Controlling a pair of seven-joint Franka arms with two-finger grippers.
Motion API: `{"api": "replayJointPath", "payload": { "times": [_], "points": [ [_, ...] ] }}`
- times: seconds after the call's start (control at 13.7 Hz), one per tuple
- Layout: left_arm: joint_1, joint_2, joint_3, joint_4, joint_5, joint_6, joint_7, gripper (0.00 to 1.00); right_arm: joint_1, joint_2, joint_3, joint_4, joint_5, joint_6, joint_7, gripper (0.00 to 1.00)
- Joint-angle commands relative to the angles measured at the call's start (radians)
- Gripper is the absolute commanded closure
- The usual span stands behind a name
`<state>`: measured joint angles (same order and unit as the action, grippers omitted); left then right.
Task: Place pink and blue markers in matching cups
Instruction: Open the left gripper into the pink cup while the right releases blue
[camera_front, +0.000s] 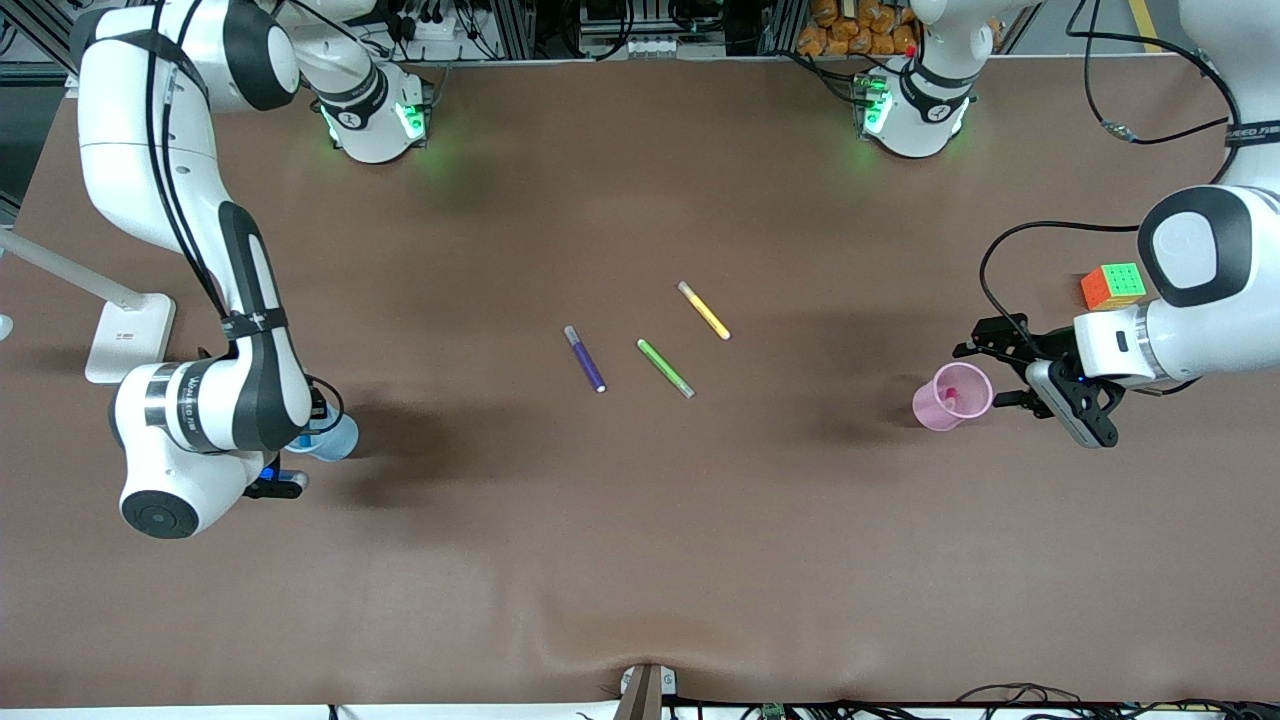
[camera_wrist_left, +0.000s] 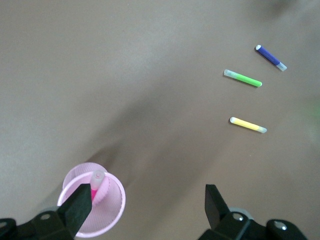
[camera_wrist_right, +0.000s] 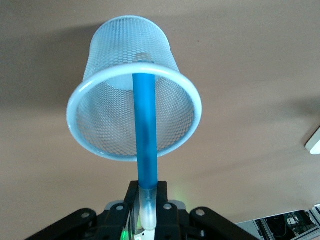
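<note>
Blue marker (camera_wrist_right: 145, 125): slim, stiff, light, slick; clamped at pale cap end in right hand (camera_wrist_right: 147, 210), tip inside blue cup (camera_wrist_right: 135, 117). Pink marker (camera_wrist_left: 97, 184) standing in pink cup (camera_wrist_left: 112, 200); left hand (camera_wrist_left: 145, 210) spread, beside it.

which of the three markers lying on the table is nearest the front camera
The green marker: it lies lowest in the front view, between the purple marker and the yellow marker, which lies farthest from that camera.
</note>
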<state>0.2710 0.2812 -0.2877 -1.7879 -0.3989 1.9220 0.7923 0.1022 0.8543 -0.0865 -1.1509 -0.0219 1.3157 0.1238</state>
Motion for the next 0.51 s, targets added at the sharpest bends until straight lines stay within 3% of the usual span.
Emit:
{"api": "replayJointPath", "payload": {
  "times": [0.0,0.22,0.37,0.44],
  "points": [
    [-0.021,-0.007,-0.004,0.059,0.069,-0.073,-0.126,0.00,-0.016,0.017,0.017,0.028,-0.010,0.020,0.007,1.00],
    [-0.022,-0.002,-0.004,0.090,0.083,-0.092,-0.136,0.00,-0.016,0.018,0.017,0.026,-0.013,0.073,0.007,1.00],
    [-0.022,0.000,-0.002,0.119,0.087,-0.132,-0.155,0.00,-0.015,0.018,0.016,0.025,-0.016,0.092,0.008,0.77],
    [-0.022,-0.004,-0.002,0.128,0.100,-0.146,-0.186,0.00,-0.015,0.018,0.016,0.025,-0.018,0.091,-0.001,0.45]
  ]
}}
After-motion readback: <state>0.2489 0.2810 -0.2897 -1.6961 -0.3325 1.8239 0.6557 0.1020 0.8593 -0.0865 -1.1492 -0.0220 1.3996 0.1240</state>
